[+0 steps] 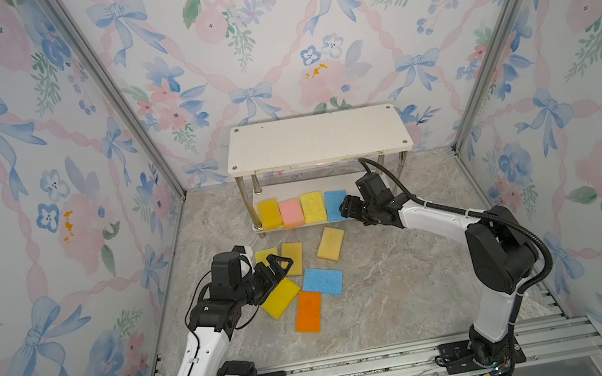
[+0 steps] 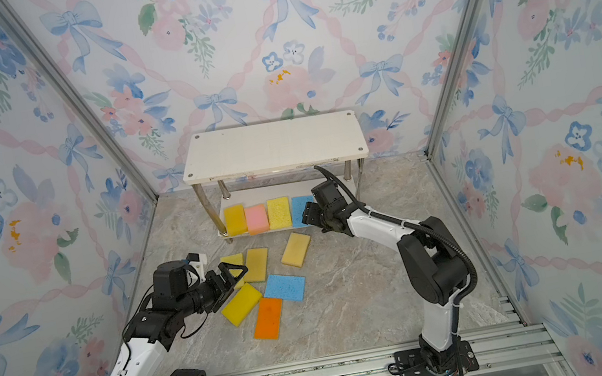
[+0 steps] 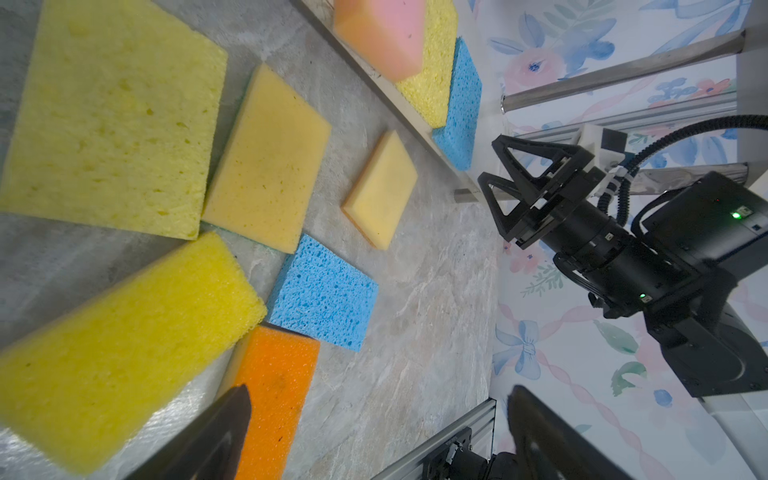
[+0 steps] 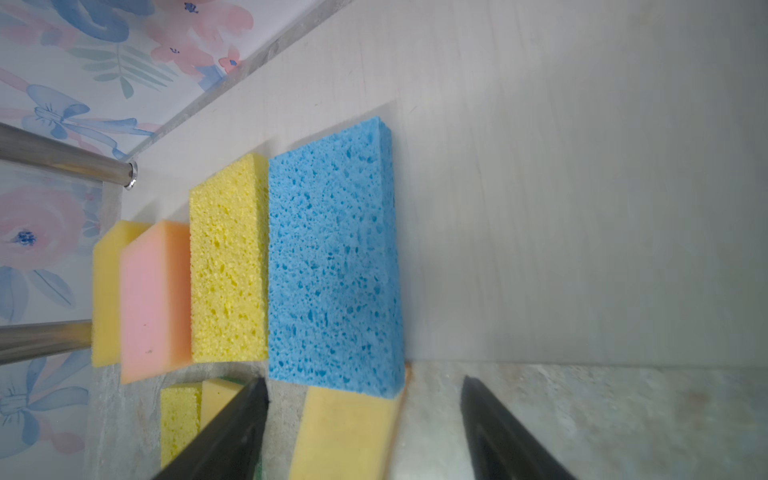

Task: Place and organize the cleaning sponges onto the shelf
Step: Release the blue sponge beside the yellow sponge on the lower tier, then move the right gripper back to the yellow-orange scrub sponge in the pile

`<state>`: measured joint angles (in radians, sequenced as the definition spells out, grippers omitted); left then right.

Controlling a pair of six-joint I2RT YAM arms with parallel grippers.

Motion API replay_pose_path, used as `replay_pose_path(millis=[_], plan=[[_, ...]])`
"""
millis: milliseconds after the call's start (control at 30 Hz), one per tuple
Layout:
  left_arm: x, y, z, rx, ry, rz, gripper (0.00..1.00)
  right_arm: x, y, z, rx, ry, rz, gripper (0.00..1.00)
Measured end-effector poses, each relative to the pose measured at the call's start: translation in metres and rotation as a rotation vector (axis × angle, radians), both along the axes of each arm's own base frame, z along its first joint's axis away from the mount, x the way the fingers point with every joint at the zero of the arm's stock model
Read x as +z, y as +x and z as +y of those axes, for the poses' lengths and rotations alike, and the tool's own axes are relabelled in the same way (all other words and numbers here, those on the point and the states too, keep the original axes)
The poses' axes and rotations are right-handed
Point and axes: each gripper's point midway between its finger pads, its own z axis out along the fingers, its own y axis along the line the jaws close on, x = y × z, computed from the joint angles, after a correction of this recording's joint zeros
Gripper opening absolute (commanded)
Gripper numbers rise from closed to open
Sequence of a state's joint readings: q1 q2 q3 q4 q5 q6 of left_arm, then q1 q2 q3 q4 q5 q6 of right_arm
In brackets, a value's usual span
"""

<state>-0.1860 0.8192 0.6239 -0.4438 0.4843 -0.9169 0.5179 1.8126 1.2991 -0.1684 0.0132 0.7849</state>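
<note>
Step in hand: placing, I judge near its end. The blue sponge (image 4: 332,257) lies flat on the lower board (image 4: 561,208) of the shelf (image 1: 315,137). It is the fourth in a row that starts at the board's left end with the amber sponge (image 1: 269,213), the pink sponge (image 1: 291,213) and the yellow sponge (image 1: 313,207).
Right gripper (image 1: 347,206): jaws apart and holding nothing, just before the blue sponge at the board's front edge.
Left gripper (image 1: 281,267): jaws wide apart and empty, hovering over the loose sponges (image 1: 308,312) toward the tabletop's left side.
Not yet placed: six sponges on the tabletop (image 1: 410,282), between the shelf and the front edge.
Next move, my judgement: the right arm should draw straight back so that no finger drags the blue sponge. Then it can take the tan sponge (image 1: 331,243), which lies nearest to it. Free room remains toward the board's right end.
Right wrist view only: the blue sponge touches the yellow sponge along its long side. Its near end passes a little over the front edge.
Left wrist view only: the right gripper from the side, with nothing between its fingers.
Top views only: the upper board carries nothing, and the back edge of the lower board shows below it.
</note>
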Motion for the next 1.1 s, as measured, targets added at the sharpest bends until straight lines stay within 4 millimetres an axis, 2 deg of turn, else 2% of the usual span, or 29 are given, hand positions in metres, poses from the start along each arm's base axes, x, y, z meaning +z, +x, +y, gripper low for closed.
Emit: replay_pose_path(millis=[100,200,300,400,500,667,733,833,1100], plan=[[-0.003,0.001,0.001,0.006,0.007,0.009,0.98,0.015,-0.013,-0.003,0.001,0.006,-0.009,0.79],[-0.006,0.002,0.001,0.007,0.01,0.019,0.98,0.039,-0.032,-0.004,0.011,0.016,-0.036,0.8],[-0.007,0.002,0.001,0.009,0.013,0.024,0.98,0.064,-0.06,0.0,0.04,0.043,-0.067,0.81],[-0.011,0.001,0.002,0.013,0.02,0.029,0.98,0.071,-0.094,0.005,0.072,0.07,-0.057,0.82],[-0.027,-0.007,0.0,-0.002,0.034,0.06,0.98,0.054,-0.125,0.009,0.084,0.1,0.007,0.83],[-0.071,-0.039,-0.017,-0.09,0.074,0.171,0.98,-0.008,-0.165,0.007,0.06,0.108,0.194,0.8],[-0.081,-0.049,-0.018,-0.099,0.083,0.2,0.98,-0.019,-0.168,0.012,0.059,0.11,0.233,0.79],[-0.079,-0.049,-0.015,-0.083,0.086,0.189,0.98,-0.025,-0.164,0.025,0.076,0.113,0.262,0.74],[-0.068,-0.044,-0.017,-0.083,0.075,0.155,0.98,-0.039,-0.129,0.065,0.11,0.129,0.269,0.64]])
